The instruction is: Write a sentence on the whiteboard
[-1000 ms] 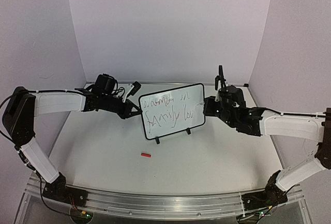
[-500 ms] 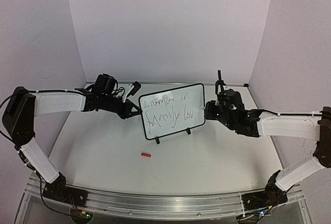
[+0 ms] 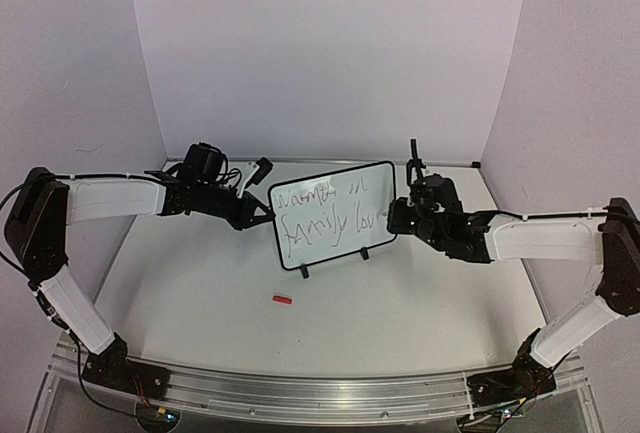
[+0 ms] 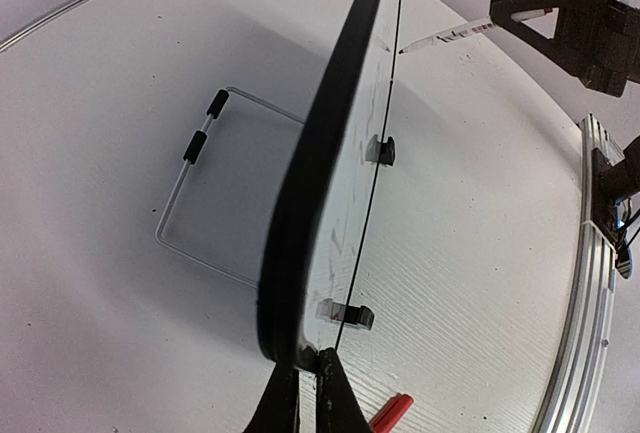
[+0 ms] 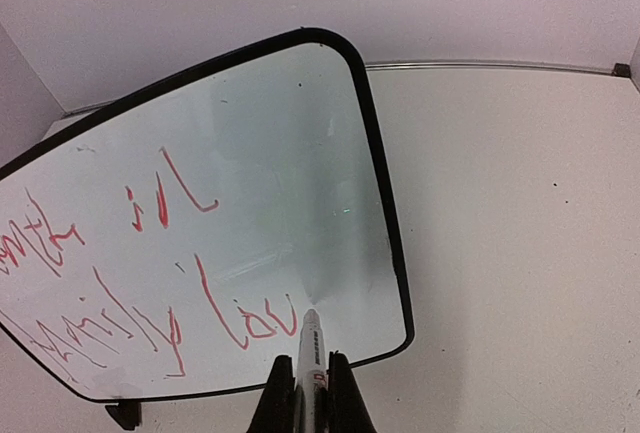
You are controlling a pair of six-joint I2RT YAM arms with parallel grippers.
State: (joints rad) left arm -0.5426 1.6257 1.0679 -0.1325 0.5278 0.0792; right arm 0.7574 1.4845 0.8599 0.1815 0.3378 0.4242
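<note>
Both tools clamp shut: left tool (image 4: 308, 393) on the whiteboard (image 5: 270, 123) edge, right tool (image 5: 312, 393) pressing a marker (image 5: 311, 345) beside the sentence (image 3: 325, 221).

Left arm (image 3: 110, 198) and right arm (image 3: 545, 238) outstretched, fingers (image 4: 338, 405) clamped.

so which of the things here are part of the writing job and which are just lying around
In the job: whiteboard, the sentence on it, marker in the right gripper, left gripper clamping the board's edge.
Lying about: small red cap on the table in front, wire frame behind the board.
</note>
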